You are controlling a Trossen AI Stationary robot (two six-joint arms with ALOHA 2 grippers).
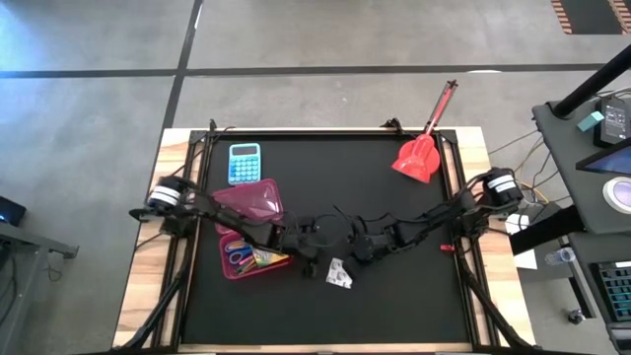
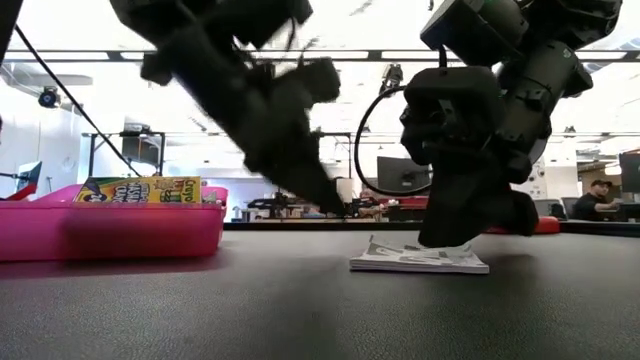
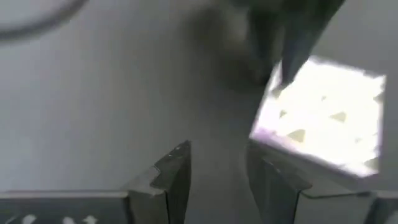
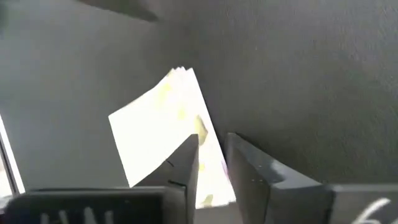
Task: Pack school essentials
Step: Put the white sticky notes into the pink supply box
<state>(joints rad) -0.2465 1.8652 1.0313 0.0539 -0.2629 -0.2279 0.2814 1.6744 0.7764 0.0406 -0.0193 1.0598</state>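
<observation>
Claws meet mid-worktop near its front edge: right claw (image 4: 211, 165) is at the small white notepad's edge, not yet gripping, left claw (image 3: 217, 180) hovers released beside it.

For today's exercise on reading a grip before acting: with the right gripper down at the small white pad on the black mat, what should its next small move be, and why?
Probably finish closing, then lift slightly. The right gripper has its narrowed fingers at one edge of the small white patterned paper pad, which lies flat on the black table mat. The open pink plastic pencil case waits to its left, and the left gripper hovers open beside the pad.
</observation>
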